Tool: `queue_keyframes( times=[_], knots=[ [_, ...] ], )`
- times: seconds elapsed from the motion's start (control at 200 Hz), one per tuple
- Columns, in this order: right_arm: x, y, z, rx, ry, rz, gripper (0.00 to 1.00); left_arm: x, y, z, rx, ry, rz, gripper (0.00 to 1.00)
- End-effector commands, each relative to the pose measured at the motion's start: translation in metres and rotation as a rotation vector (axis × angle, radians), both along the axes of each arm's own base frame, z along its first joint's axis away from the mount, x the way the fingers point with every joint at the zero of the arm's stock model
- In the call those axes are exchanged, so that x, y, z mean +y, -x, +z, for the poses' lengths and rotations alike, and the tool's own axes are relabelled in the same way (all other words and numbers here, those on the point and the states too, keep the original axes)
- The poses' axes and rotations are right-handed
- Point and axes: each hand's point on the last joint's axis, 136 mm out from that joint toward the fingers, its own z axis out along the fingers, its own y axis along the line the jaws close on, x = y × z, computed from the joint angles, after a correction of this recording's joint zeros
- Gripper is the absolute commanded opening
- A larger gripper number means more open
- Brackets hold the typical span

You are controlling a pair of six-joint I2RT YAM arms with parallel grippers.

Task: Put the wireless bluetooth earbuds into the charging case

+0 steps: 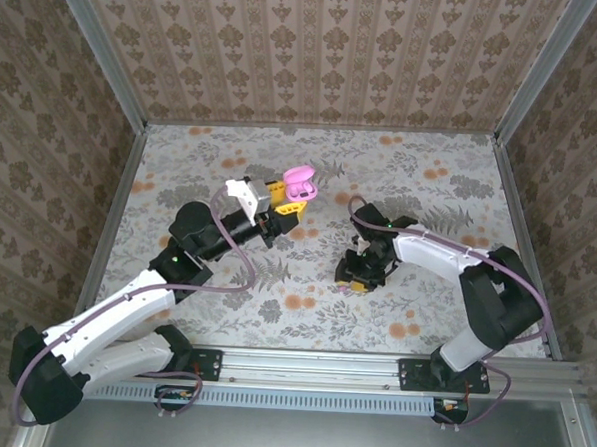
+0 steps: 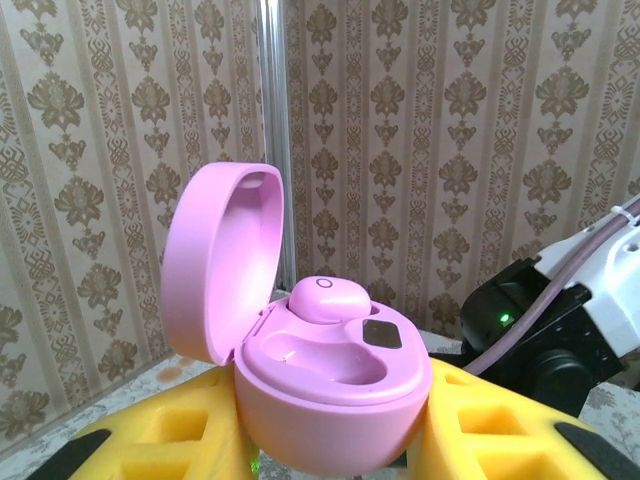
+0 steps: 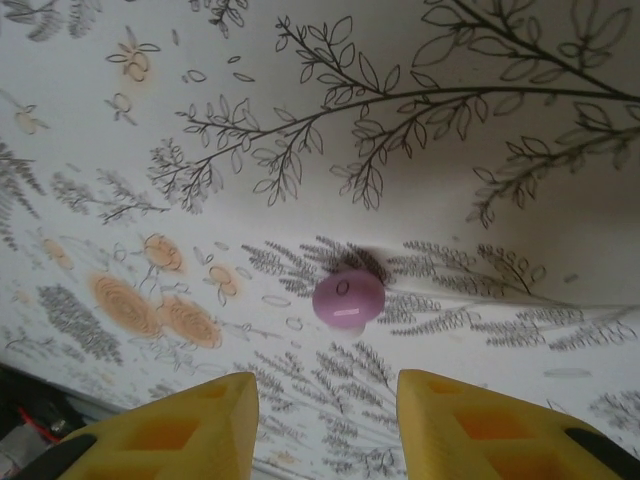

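Note:
My left gripper (image 1: 284, 205) is shut on the pink charging case (image 1: 300, 187), held above the table at centre-left. In the left wrist view the case (image 2: 330, 400) sits between yellow fingers (image 2: 170, 430) with its lid (image 2: 220, 260) open. One pink earbud (image 2: 328, 298) is seated in the far slot; the near slot (image 2: 320, 355) is empty. My right gripper (image 1: 359, 277) points down at the table right of centre. In the right wrist view it (image 3: 325, 400) stands open, and a second pink earbud (image 3: 348, 299) lies on the flowered cloth just beyond its fingertips, apart from them.
Patterned walls with metal posts (image 1: 116, 74) enclose the table on three sides. The right arm's black wrist (image 2: 540, 320) shows to the right, beyond the case. Orange flower prints (image 3: 150, 305) mark the cloth left of the loose earbud.

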Motion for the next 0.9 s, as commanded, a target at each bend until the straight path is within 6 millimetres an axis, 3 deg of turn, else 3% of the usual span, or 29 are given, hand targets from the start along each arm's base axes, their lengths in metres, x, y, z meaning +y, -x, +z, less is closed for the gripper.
queue_keyframes(
  times=[0.0, 0.575, 0.895],
  knots=[
    [0.002, -0.001, -0.013, 0.017, 0.037, -0.007, 0.43, 0.006, 0.002, 0.006, -0.031, 0.006, 0.017, 0.36],
    [0.023, -0.013, -0.024, 0.011, 0.103, 0.115, 0.36, 0.005, 0.002, 0.006, -0.027, 0.003, 0.019, 0.36],
    [0.004, -0.012, -0.023, -0.024, 0.242, 0.181, 0.35, 0.005, 0.001, 0.006, -0.015, 0.013, 0.02, 0.36]
  ],
)
